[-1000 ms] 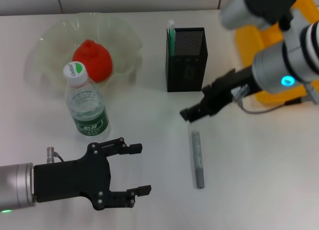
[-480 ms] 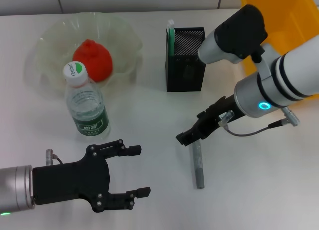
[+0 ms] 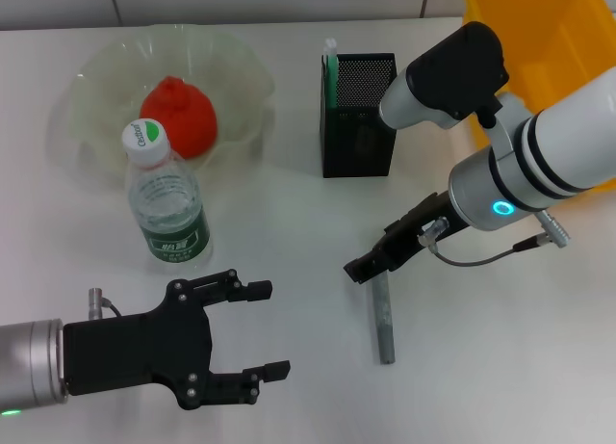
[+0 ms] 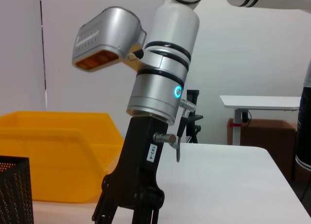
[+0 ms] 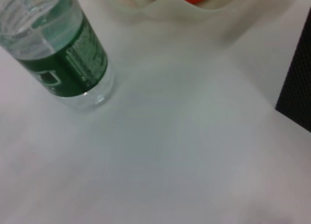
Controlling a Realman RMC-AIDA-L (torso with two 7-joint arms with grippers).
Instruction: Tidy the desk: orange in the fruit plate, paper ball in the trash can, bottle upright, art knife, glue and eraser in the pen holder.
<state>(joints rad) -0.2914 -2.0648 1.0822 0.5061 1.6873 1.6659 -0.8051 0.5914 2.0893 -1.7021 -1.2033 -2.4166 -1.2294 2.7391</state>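
Right tool (image 3: 358,270) lowered, knife (image 3: 383,309) lengthwise front-to-back

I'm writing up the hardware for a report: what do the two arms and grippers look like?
The left gripper is matte black with two slim fingers on a silver wrist. The right gripper is black and narrow, with a small white label, on a white and silver arm with black bands, a glowing cyan ring and a thin grey cable.
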